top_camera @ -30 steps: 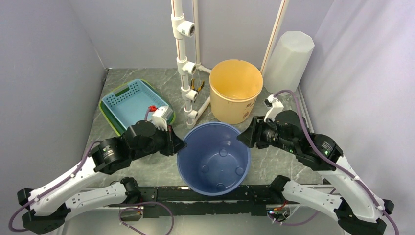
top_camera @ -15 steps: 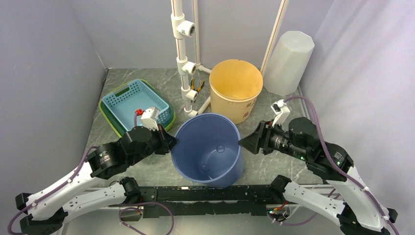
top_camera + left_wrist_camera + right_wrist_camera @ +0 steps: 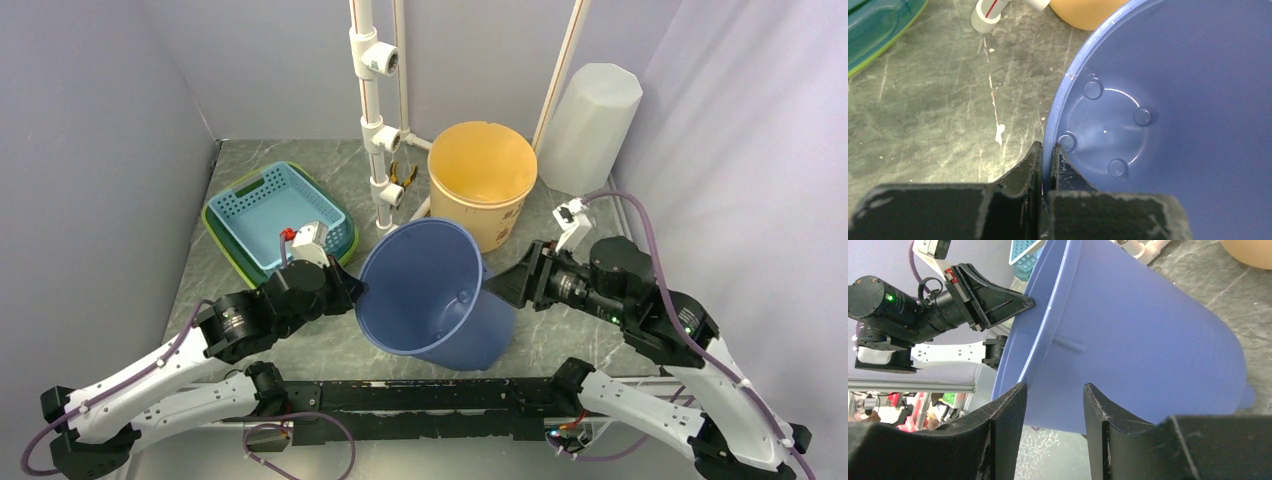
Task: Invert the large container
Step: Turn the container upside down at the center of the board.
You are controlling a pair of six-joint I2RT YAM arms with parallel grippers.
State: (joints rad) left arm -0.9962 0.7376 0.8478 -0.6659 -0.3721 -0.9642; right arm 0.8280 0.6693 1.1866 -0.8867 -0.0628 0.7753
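Note:
The large blue bucket point(image 3: 430, 290) is tilted on the table, its mouth facing up and to the left and its base low at the right front. My left gripper point(image 3: 352, 292) is shut on its left rim, one finger inside and one outside; the left wrist view shows this point(image 3: 1047, 155) and the bucket's inside point(image 3: 1173, 100). My right gripper point(image 3: 495, 287) is open at the bucket's right outer wall. In the right wrist view point(image 3: 1054, 395) its jaws stand apart just below the rim, with the blue wall point(image 3: 1138, 340) beyond them.
A yellow bucket point(image 3: 482, 185) stands just behind the blue one. A teal basket point(image 3: 278, 210) sits at the back left. A white pipe stand point(image 3: 380, 120) rises at the back centre. A translucent white container point(image 3: 592, 115) stands at the back right.
The blue bucket has gone from upright to tilted, its rim lifted and swung back and left. Both grippers moved with it, and the right one has risen a little.

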